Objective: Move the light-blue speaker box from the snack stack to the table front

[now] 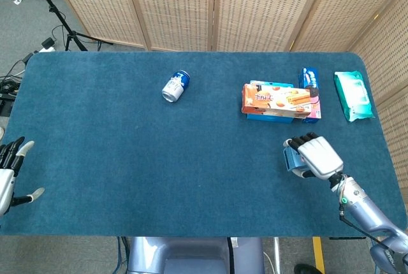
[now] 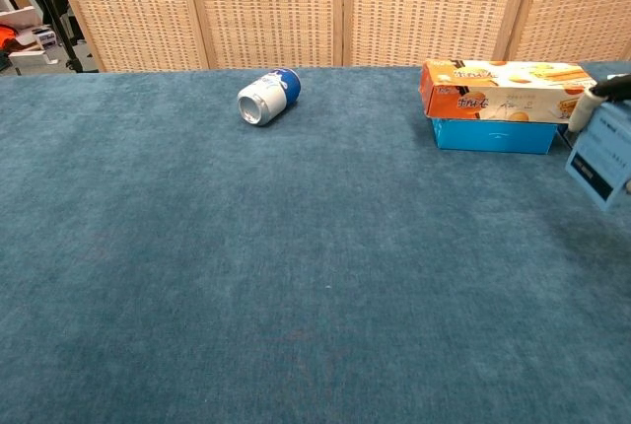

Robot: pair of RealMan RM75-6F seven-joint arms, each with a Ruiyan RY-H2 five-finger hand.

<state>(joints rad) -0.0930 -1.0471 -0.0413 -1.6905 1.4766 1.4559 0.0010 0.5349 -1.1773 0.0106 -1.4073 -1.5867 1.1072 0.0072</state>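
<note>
Head view: right hand [image 1: 317,155] gripping light-blue speaker box [image 1: 292,160], carrying frontward, needing lowering onto surface [image 1: 191,178] and releasing.

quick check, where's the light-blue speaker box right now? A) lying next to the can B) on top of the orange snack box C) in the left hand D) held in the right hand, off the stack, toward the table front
D: the right hand grips the light-blue speaker box well in front of the snack stack, whose top is bare.
</note>
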